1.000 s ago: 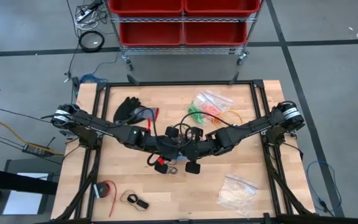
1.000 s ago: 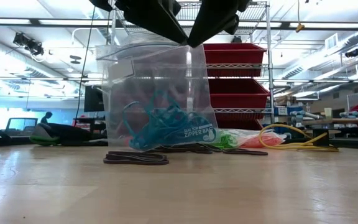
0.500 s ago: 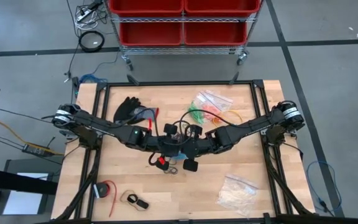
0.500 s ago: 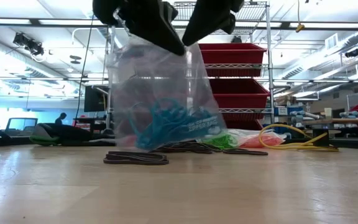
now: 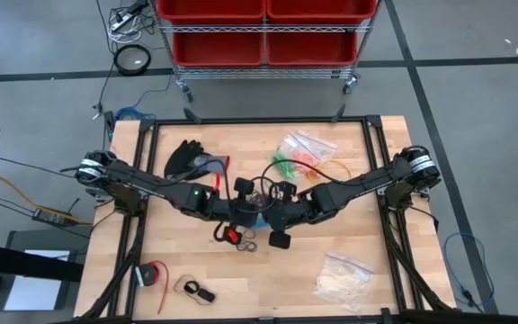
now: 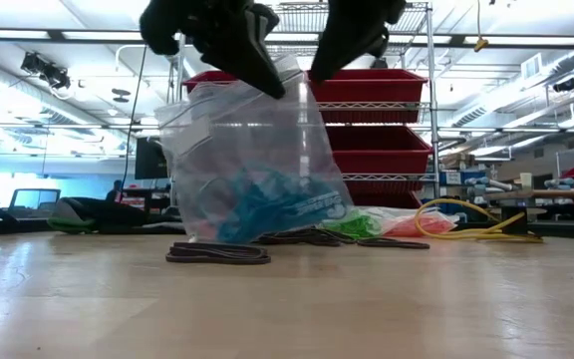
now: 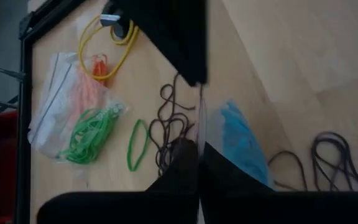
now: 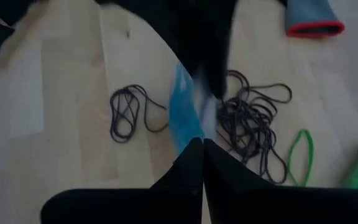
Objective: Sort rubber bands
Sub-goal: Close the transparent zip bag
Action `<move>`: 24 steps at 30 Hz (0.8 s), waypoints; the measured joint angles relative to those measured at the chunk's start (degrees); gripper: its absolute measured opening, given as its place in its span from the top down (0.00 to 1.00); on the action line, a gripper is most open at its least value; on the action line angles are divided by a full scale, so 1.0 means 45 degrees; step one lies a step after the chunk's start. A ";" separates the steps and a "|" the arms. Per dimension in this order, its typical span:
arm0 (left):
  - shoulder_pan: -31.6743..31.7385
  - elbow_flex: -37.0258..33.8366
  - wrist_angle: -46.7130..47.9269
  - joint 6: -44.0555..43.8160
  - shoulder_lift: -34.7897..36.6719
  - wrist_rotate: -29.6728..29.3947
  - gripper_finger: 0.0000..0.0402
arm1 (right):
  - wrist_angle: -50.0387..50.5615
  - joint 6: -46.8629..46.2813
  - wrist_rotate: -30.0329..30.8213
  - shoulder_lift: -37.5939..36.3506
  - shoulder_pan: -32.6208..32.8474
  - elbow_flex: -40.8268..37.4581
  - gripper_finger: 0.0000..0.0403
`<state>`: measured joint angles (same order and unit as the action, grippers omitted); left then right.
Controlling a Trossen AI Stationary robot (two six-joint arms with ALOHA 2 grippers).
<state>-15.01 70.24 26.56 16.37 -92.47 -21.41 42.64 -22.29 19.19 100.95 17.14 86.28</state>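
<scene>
Bag: clear zip-top plastic bag [image 6: 252,160] with blue rubber bands [image 6: 267,207] inside, standing on the wooden desk [image 6: 287,299], top edge held up at desk centre.
Left gripper [image 6: 257,70]: above the bag, jaws clenched on its top edge.
Right gripper [image 6: 332,60]: beside the left one over the bag, jaws clenched on the same top edge.
Black rubber bands [image 8: 250,124]: loose tangle on the desk just beside the bag; one black loop [image 6: 217,254] in front of it.
Green rubber band [image 7: 137,144]: single loop past the black tangle.
Green and orange bands [image 7: 82,118]: in second clear bag, well beyond the held bag, near yellow cable [image 7: 110,53].
</scene>
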 joint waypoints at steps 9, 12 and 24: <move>-0.0269 0.0768 0.1662 -0.0100 0.0034 -0.0219 0.99 | 0.0139 -0.0093 0.0355 0.0002 -0.0007 0.0000 1.00; -0.0271 0.0821 0.1700 -0.0108 0.0034 -0.0219 0.99 | -0.0212 0.0070 0.0493 0.0002 0.0004 0.0000 0.99; -0.0271 0.0821 0.1719 -0.0123 0.0034 0.0024 0.99 | -0.1326 0.0328 0.0823 0.0010 0.0435 -0.0005 0.74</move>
<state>-16.23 73.93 34.29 15.81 -92.31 -21.30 36.67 -20.82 22.90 100.99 19.09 86.26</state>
